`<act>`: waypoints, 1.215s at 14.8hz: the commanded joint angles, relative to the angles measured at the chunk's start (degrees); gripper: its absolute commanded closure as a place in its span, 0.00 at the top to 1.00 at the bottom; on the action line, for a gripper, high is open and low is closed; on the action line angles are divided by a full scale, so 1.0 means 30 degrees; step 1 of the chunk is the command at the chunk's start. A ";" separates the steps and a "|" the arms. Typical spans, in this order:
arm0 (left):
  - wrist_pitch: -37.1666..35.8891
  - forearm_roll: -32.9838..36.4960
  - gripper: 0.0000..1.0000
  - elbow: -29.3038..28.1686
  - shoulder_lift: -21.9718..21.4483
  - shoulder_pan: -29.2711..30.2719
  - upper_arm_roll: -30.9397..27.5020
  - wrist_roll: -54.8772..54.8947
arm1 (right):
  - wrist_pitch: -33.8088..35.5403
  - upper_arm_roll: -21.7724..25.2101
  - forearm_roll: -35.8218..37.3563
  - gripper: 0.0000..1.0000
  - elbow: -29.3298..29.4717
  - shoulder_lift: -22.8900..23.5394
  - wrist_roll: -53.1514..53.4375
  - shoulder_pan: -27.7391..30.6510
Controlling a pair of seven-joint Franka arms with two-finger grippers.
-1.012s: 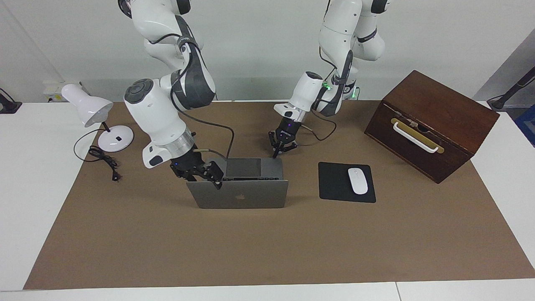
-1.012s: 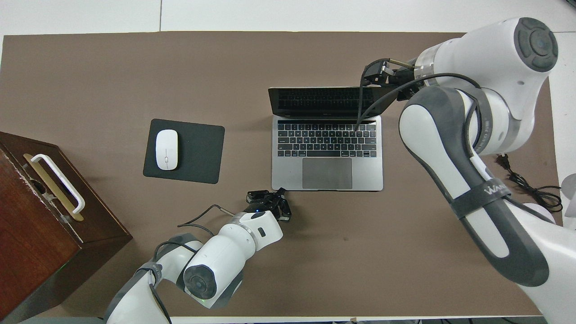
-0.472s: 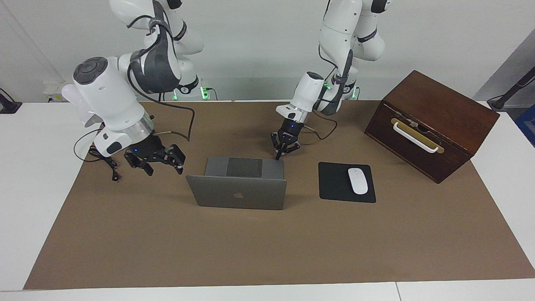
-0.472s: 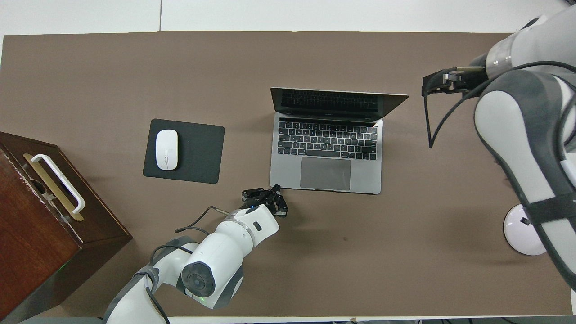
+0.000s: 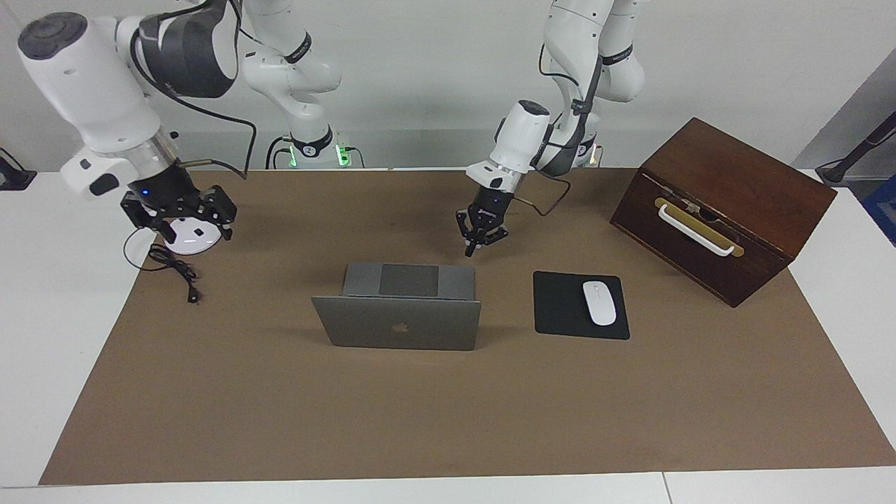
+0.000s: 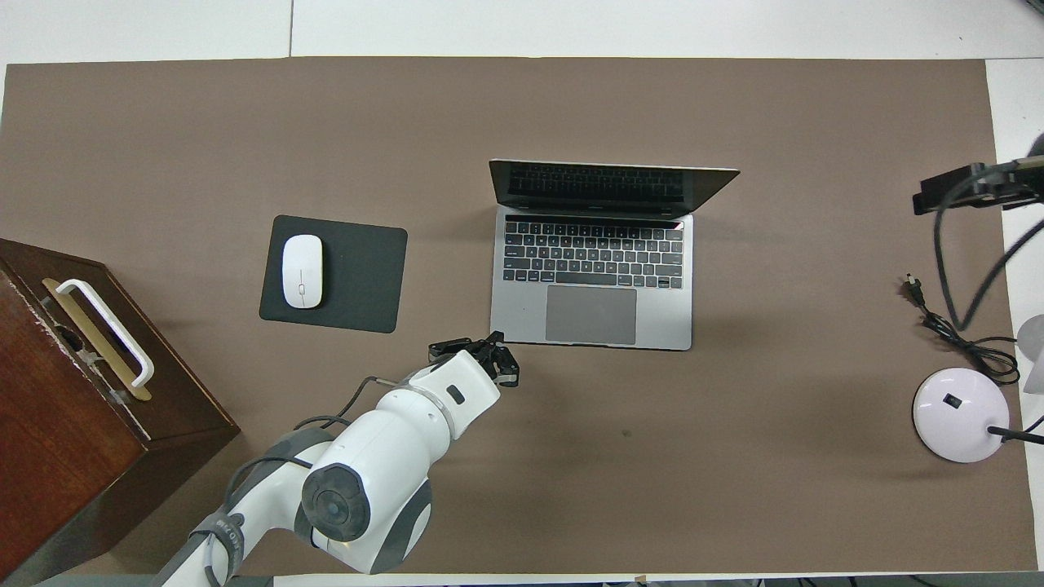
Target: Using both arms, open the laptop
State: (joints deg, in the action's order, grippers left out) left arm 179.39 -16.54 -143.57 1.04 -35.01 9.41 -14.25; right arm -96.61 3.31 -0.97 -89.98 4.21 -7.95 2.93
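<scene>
1. Left hand (image 5: 483,238) hangs clenched and empty over the counter (image 5: 448,420), just beside the laptop (image 5: 399,323) base corner nearest me, lifted off since the base needs no more steadying.
2. Right hand (image 5: 178,213), which a second ago gripped the lid, has swung away over the lamp base (image 5: 189,236); it is wide open.
3. Laptop stands open mid-counter.
</scene>
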 commanded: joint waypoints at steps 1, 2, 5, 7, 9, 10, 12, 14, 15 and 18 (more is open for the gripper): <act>-0.2981 -0.0553 0.00 -0.0280 -0.2128 -0.0371 -0.0324 -0.0928 | 0.0736 -0.0255 0.0469 1.00 -0.0885 -0.1485 -0.1360 0.1420; -0.3860 -0.0553 0.00 -0.0309 -0.2597 -0.0255 -0.0324 -0.1078 | 0.0737 -0.0284 0.0469 1.00 -0.1177 -0.1983 -0.1596 0.1773; -0.7691 -0.0553 0.00 -0.0105 -0.4557 0.0707 -0.0353 -0.1138 | 0.0796 -0.0284 0.0469 1.00 -0.2726 -0.3769 -0.1424 0.1953; -1.1263 -0.0407 0.00 0.0770 -0.5849 0.1792 -0.0353 -0.1138 | 0.0796 -0.0314 0.0382 1.00 -0.4277 -0.4825 -0.0084 0.1778; -1.4838 -0.0086 0.00 0.2348 -0.6234 0.3109 -0.0324 -0.1138 | 0.0825 -0.0488 0.0381 1.00 -0.5335 -0.5530 0.0510 0.1601; -1.6450 0.0351 0.00 0.3227 -0.6206 0.3638 -0.0295 -0.1138 | 0.0477 -0.0518 0.0381 1.00 -0.5862 -0.5736 0.0540 0.1485; -1.8770 0.1115 0.00 0.4258 -0.6234 0.4314 -0.0324 -0.1167 | -0.0256 -0.0519 0.0381 1.00 -0.6160 -0.5767 0.0540 0.1396; -2.0209 0.1670 0.00 0.4932 -0.6264 0.4930 -0.0324 -0.1080 | -0.0811 -0.0519 0.0381 1.00 -0.6161 -0.5418 0.0628 0.1366; -2.0855 0.2080 0.00 0.5312 -0.6264 0.5077 -0.0324 -0.1050 | -0.1338 -0.0519 0.0381 1.00 -0.6161 -0.5242 0.0657 0.1366; -2.2788 0.3281 0.00 0.6250 -0.6264 0.5605 -0.0353 -0.0904 | -0.1665 -0.0519 0.0381 1.00 -0.6161 -0.5065 0.0657 0.1337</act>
State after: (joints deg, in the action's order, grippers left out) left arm 115.69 -9.35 -127.79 -18.30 -19.64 7.89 -17.51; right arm -100.26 1.86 -0.58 -107.64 -10.80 -7.13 7.09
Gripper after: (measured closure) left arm 0.991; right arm 0.000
